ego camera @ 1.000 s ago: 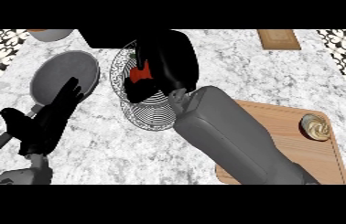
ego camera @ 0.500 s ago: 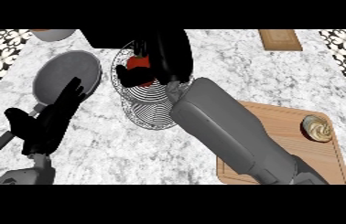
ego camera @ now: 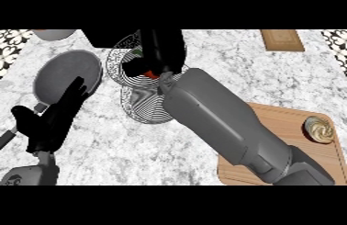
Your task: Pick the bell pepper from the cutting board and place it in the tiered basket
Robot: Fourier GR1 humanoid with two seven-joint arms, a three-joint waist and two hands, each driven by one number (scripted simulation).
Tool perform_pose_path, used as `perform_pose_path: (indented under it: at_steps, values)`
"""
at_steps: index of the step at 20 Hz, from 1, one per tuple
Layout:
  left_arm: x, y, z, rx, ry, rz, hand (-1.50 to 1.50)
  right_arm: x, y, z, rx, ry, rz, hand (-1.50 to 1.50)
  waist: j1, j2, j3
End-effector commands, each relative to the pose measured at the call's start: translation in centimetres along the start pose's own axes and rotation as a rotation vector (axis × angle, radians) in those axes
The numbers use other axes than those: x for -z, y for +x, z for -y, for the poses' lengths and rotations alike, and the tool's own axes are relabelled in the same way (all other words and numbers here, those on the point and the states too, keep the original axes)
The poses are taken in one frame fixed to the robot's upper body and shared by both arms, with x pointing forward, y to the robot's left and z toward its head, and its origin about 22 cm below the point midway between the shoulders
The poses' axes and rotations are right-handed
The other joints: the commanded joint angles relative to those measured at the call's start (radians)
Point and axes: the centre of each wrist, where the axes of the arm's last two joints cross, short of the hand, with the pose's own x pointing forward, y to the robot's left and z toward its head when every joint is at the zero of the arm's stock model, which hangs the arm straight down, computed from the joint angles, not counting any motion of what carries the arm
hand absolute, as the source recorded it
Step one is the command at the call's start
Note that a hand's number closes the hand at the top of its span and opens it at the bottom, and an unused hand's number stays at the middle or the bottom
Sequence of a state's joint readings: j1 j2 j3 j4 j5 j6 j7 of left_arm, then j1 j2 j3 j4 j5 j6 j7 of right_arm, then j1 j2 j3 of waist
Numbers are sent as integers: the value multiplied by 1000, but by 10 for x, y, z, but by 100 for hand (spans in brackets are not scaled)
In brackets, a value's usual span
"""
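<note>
The robot has 2 arms. The right forearm (ego camera: 224,127) is a big grey tube, smooth and a bit shiny, with a thin line and a small step near its wide end. The right hand (ego camera: 165,49) is all black. The left hand (ego camera: 54,120) is black too, with long thin fingers (ego camera: 76,93) and a thumb. The left forearm (ego camera: 27,177) is grey and round.

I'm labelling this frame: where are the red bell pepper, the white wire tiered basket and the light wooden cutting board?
Red bell pepper (ego camera: 153,75), head view, exposed red edge.
White wire tiered basket (ego camera: 139,104), head view, lower tier's wires.
Light wooden cutting board (ego camera: 281,118), head view, bare top-left area.
</note>
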State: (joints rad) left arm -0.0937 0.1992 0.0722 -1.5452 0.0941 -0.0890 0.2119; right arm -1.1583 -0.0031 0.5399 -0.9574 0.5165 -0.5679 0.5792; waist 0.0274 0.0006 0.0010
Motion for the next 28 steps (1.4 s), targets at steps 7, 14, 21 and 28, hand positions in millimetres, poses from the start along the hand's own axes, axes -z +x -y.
perform_pose_path:
  at_steps: [7, 14, 21, 28]
  values:
    - [-7, 2, -8, -5, -3, -3, 0, 13, 3, 32, 393, -118, -122, -150, -8, 0, 0]
    - [-9, 4, -12, -3, 32, 7, 0, 19, -30, 84, 580, -289, -165, -150, -26, -2, 0]
    - [-14, -1, -11, -8, 34, -31, 0, 10, -83, 162, 579, -458, -226, -150, -42, -7, 0]
    - [-17, -2, -20, -7, 24, -13, 0, -21, -144, 240, 536, -516, -210, -150, -34, -2, 0]
